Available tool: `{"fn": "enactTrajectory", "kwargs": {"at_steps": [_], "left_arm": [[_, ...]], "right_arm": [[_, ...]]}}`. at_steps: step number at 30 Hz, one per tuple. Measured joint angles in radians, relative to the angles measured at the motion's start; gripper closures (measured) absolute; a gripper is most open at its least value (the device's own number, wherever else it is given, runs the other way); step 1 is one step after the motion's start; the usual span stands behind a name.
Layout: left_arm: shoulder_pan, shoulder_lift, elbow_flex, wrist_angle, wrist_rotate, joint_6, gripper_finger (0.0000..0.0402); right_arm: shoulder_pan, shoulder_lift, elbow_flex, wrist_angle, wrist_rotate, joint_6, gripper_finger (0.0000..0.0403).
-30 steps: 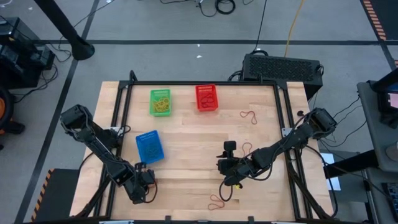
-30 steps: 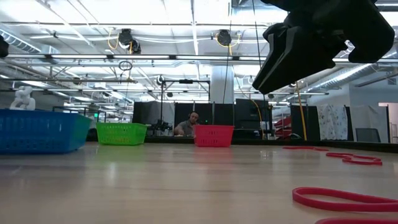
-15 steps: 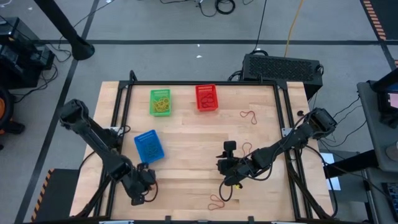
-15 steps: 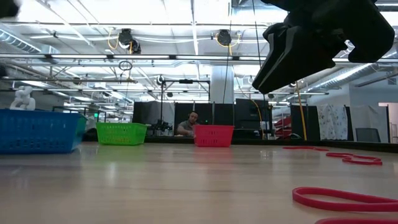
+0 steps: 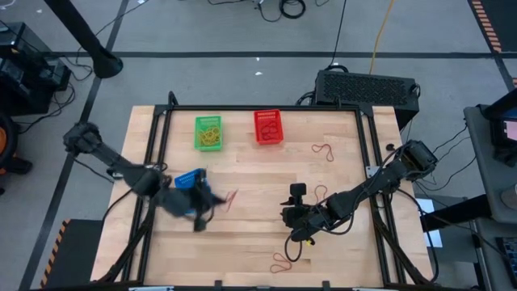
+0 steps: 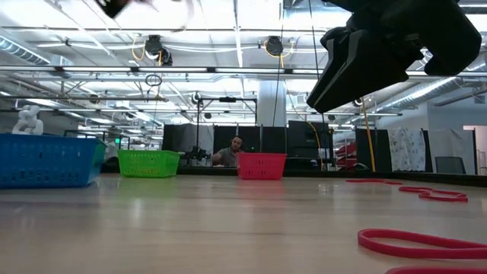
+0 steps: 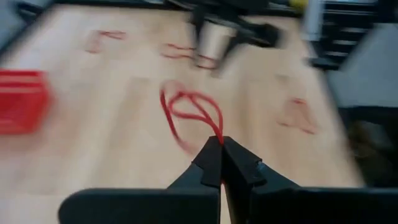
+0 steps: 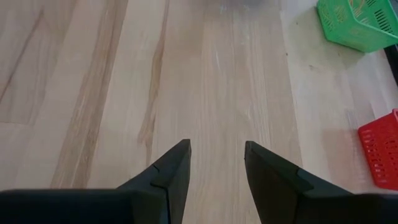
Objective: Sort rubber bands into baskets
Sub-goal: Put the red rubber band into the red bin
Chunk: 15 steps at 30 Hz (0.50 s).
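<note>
the tabletop (image 5: 258, 174) lies bare through the middle of the high view. the green basket (image 5: 208, 132) and red basket (image 5: 268, 127) block the upper edge, the blue basket (image 5: 192, 179) the left, loose red bands (image 5: 325, 150) the upper right.

Grey concrete floor (image 5: 202, 36) strewn with black cables (image 5: 287, 8), light wooden table (image 5: 258, 170), white ceiling beams (image 6: 190, 72), seated person (image 6: 228, 154) beyond.
</note>
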Motion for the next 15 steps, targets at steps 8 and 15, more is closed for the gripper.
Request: {"fn": "enactTrajectory", "kwargs": {"at_steps": [8,15], "left_arm": [[0.378,0.043,0.005,0.041,0.001,0.266,0.0399],[0.719,0.209,0.005,0.315,0.229,0.487,0.0399]], "right_arm": [[0.000,0.000,0.000,-0.001,0.000,0.000,0.0259],[0.000,0.000,0.000,-0.002,-0.001,0.000,0.0259]]}}
